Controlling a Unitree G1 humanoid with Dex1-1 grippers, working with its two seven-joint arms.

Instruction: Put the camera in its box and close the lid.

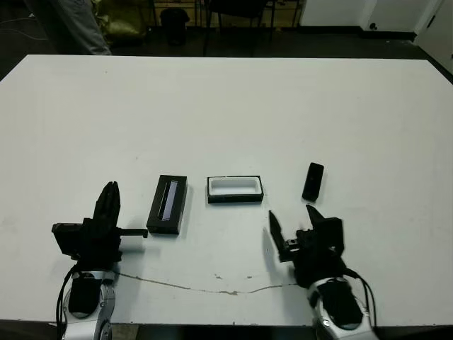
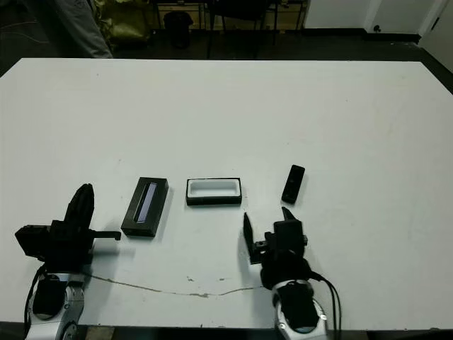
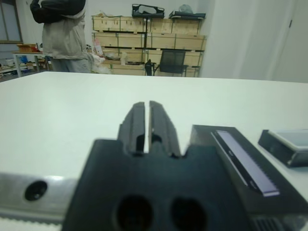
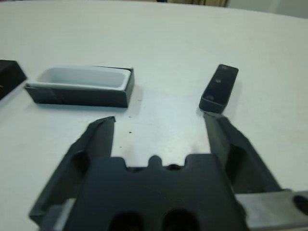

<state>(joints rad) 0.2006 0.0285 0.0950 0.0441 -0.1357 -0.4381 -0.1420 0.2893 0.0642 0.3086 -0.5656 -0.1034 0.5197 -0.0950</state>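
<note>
White table (image 1: 226, 106) bears lid (image 1: 168, 205), box (image 1: 235, 189), camera (image 1: 313, 181).

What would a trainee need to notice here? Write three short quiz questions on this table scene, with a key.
1. True or false: the box already holds the camera.
2. Which gripper is open: left or right?
3. What lies between the lid and the camera?

Key:
1. False; the box is empty, and the camera lies on the table apart from it.
2. The right; the left is shut.
3. The box.
</note>
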